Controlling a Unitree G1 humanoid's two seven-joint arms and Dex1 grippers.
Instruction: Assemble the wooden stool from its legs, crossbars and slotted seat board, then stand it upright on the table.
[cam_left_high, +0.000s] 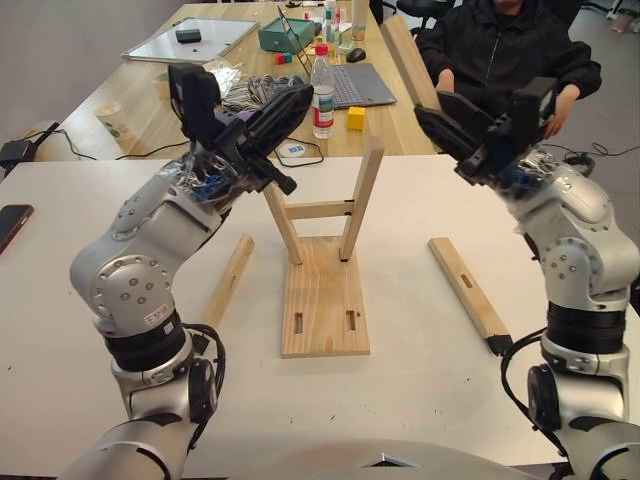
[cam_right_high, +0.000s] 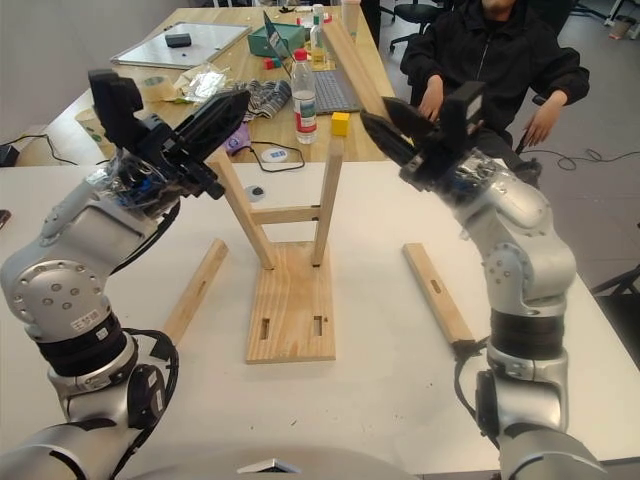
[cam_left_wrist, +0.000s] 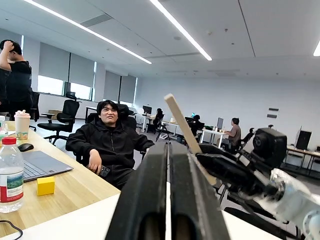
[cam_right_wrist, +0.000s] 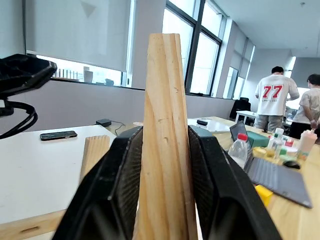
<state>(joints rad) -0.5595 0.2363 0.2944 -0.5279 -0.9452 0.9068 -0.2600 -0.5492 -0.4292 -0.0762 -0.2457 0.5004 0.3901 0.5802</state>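
The slotted seat board (cam_left_high: 325, 300) lies flat on the white table. Two legs stand in its far slots, the left leg (cam_left_high: 285, 228) and the right leg (cam_left_high: 362, 195), joined by a crossbar (cam_left_high: 320, 210). My left gripper (cam_left_high: 303, 96) is shut and empty above the left leg's top, pointing toward the right leg. My right gripper (cam_left_high: 425, 113) holds a separate piece of wood just right of the right leg's top. In the right wrist view that piece (cam_right_wrist: 165, 100) rises between the fingers (cam_right_wrist: 125, 180). One loose leg (cam_left_high: 230, 278) lies left of the board, another (cam_left_high: 468, 288) lies right of it.
A wooden table behind carries a water bottle (cam_left_high: 322, 90), a yellow block (cam_left_high: 356, 118), a laptop (cam_left_high: 358, 85) and a cable. A phone (cam_left_high: 10, 226) lies at the white table's left edge. Bare tabletop lies in front of the board.
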